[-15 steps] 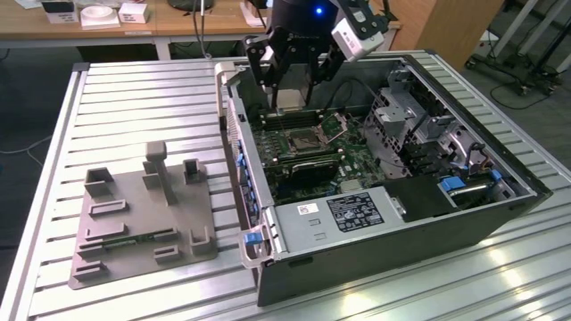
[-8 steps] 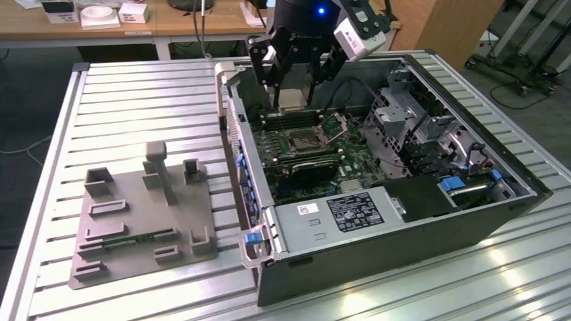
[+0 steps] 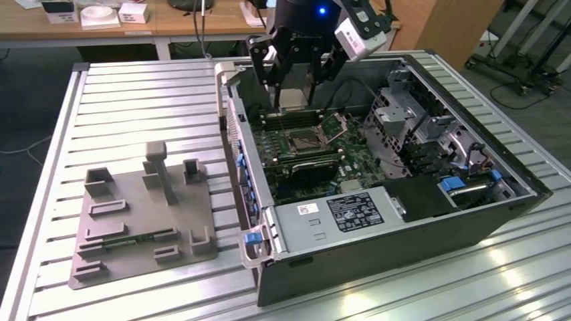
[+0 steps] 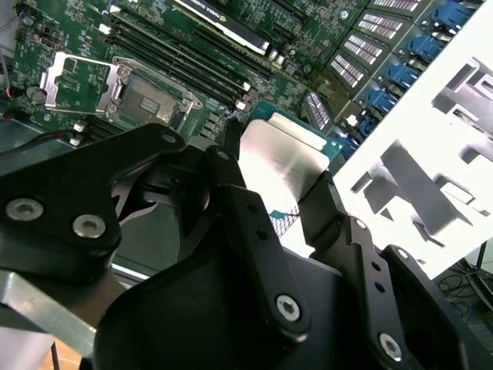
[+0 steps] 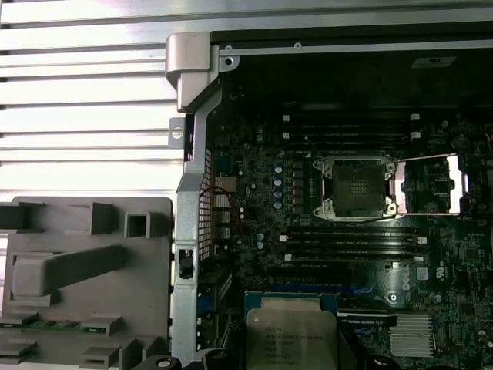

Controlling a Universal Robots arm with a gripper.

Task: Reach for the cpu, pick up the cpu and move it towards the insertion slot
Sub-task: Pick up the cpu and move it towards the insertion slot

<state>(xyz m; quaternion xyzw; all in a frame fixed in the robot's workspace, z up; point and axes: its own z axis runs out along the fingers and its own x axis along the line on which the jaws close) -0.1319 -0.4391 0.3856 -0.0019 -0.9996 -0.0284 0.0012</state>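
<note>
My gripper [image 3: 293, 107] hangs over the open computer case, above the back part of the green motherboard, and is shut on the cpu [image 3: 293, 98]. In the second wrist view the cpu [image 4: 283, 154] is a pale silvery square clamped between the two black fingers [image 4: 231, 173]. Its printed metal top [image 5: 291, 338] also appears in the first wrist view. The insertion slot [image 3: 303, 140] lies on the board just in front of and below the gripper. The slot's dark socket [image 5: 358, 185] is bare, with the hinged metal frame plate [image 5: 431, 185] swung open beside it. The second wrist view sees the socket [image 4: 150, 91] beyond the fingers.
The case's side wall [image 3: 234, 154] rises between the motherboard and a grey plastic fixture [image 3: 134, 214] on the slatted metal table [image 3: 134, 100]; a green memory stick [image 3: 130, 236] lies in the fixture. A labelled grey box [image 3: 357, 210] and a drive cage [image 3: 419, 127] stand inside the case.
</note>
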